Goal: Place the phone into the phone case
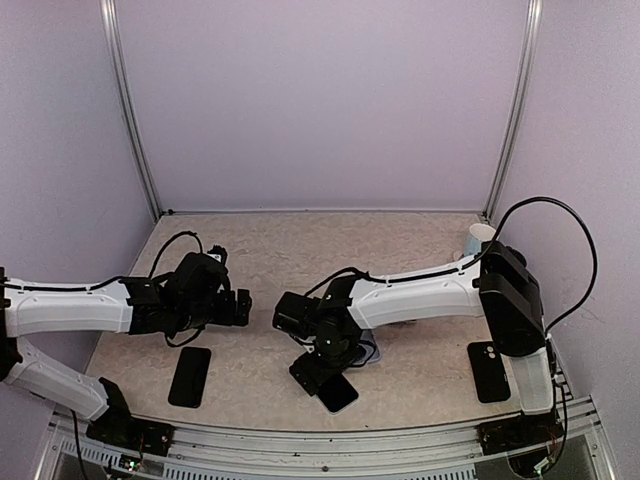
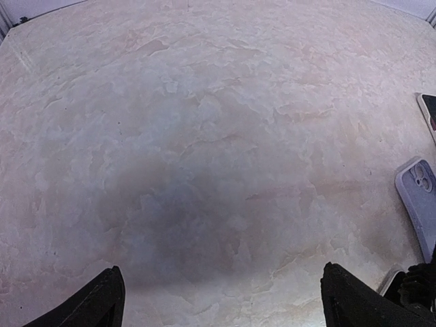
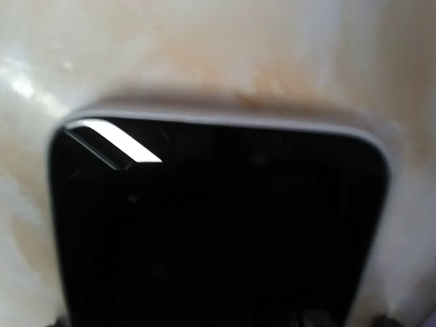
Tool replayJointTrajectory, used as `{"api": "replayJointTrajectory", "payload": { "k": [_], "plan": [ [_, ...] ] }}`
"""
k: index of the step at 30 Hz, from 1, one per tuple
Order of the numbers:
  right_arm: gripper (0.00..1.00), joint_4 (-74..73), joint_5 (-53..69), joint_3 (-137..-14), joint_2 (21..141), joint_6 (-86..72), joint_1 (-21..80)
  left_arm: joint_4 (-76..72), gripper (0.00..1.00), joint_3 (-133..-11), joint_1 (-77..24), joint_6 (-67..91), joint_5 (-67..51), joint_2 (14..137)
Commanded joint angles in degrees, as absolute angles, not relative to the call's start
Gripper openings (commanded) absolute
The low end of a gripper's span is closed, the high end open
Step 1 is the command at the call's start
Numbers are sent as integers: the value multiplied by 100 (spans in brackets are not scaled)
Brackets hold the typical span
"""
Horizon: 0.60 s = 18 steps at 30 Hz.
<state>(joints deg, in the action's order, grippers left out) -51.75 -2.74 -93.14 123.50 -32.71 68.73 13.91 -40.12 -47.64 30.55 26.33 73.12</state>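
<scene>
A dark-screened phone (image 1: 340, 395) with a pale rim lies flat near the table's front, at mid-table. Its far end is under my right gripper (image 1: 322, 372), which points down with its fingers spread wide over that end. In the right wrist view the phone (image 3: 218, 231) fills the lower middle and the fingertips just show at the bottom edge on either side of it. A lavender phone case (image 1: 368, 350) lies just behind it, partly under the right arm, and also shows at the left wrist view's right edge as the case (image 2: 419, 197). My left gripper (image 1: 245, 305) hovers open over bare table (image 2: 204, 170), its fingers empty.
A second black phone (image 1: 190, 376) lies below the left arm. A black case (image 1: 490, 372) with a camera cut-out lies at the right by the right arm's base. A pale cup (image 1: 480, 238) stands at the back right corner. Walls enclose the table.
</scene>
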Motion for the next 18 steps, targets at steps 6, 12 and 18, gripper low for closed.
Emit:
{"api": "replayJointTrajectory", "payload": {
  "k": [6, 12, 18],
  "plan": [
    [91, -5619, 188, -9656, 12603, -3021, 6899, 1285, 99, -4060, -4723, 2944, 2678, 7319],
    [84, -5736, 316, -9640, 12767, -2957, 6884, 1231, 99, -4003, -4715, 2921, 2637, 7251],
    [63, -5709, 127, -9879, 12712, -3085, 6900, 1237, 99, -4076, -4678, 2925, 2574, 7295]
  ]
}}
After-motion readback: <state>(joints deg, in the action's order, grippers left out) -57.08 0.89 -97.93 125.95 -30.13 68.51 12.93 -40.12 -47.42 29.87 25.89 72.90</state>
